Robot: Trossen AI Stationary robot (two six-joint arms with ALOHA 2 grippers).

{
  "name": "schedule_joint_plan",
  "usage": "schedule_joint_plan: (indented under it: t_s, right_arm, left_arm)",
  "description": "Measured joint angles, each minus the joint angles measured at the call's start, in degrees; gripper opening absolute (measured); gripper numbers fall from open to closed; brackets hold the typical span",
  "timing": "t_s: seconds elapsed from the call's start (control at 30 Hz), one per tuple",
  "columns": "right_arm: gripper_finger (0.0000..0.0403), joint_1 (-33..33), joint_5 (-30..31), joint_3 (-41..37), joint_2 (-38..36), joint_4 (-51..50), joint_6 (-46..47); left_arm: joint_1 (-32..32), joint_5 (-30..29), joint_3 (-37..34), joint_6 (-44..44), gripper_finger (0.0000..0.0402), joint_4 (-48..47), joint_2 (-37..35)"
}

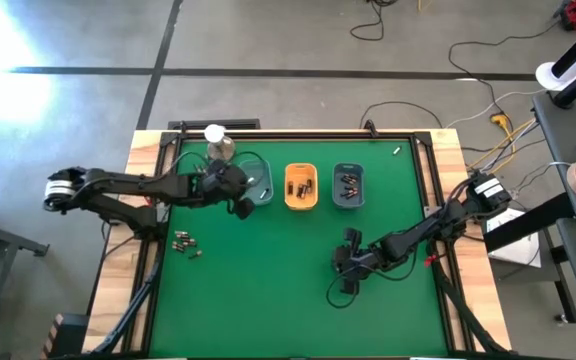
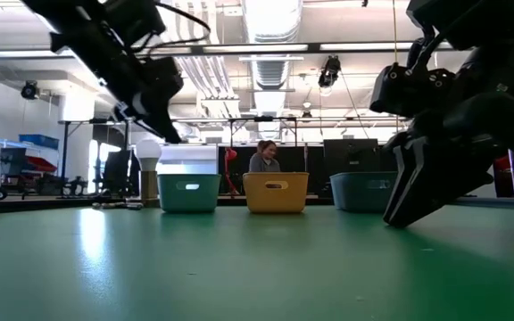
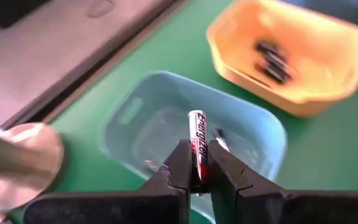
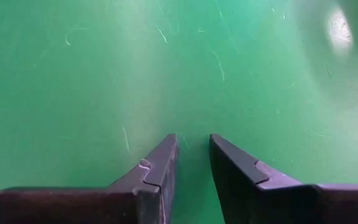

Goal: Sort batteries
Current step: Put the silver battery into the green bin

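My left gripper hangs over the teal tray, shut on a silver-and-black battery; in the high view it sits at the teal tray. A few loose batteries lie on the green mat near the left side. The orange tray and the blue-grey tray each hold several dark batteries. My right gripper is low over bare mat at centre-right, fingers a little apart, with nothing between them. My left gripper pinches the battery by its lower end between the two fingers. The battery stands along the fingers, its free end sticking out past the tips over the teal tray, lifted clear.
A round metal dome with a white ball stands behind the teal tray. The three trays sit in a row at the mat's far side. A person sits in the room beyond. Cables trail off the table's right edge.
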Motion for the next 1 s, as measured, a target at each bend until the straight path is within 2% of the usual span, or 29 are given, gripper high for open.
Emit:
schedule_joint_plan:
  t_s: [0.13, 0.37, 0.57, 0.77, 1.0]
  right_arm:
    - [0.0081, 0.4, 0.2, 0.0, 0.0, 0.0, 0.0]
    - [0.0074, 0.5, 0.1, 0.0, 0.0, 0.0, 0.1]
    - [0.0085, 0.5, -0.2, 0.0, 0.0, 0.0, 0.9]
    - [0.0093, 0.5, -0.2, 0.0, 0.0, 0.0, 1.1]
    - [0.0085, 0.5, -0.2, 0.0, 0.0, 0.0, 1.1]
  left_arm:
    - [1.5, 4.4, 2.5, 4.4, 0.0010, 0.3, 5.8]
    - [8.3, 9.8, 7.7, 8.5, 0.0013, 0.3, 15.1]
    - [10.8, 11.0, 11.1, 8.9, 0.0013, -0.1, 21.4]
    - [12.7, 11.2, 14.0, 5.3, 0.0014, -6.4, 26.8]
    - [12.8, 11.1, 14.5, 5.4, 0.0018, -6.8, 28.4]
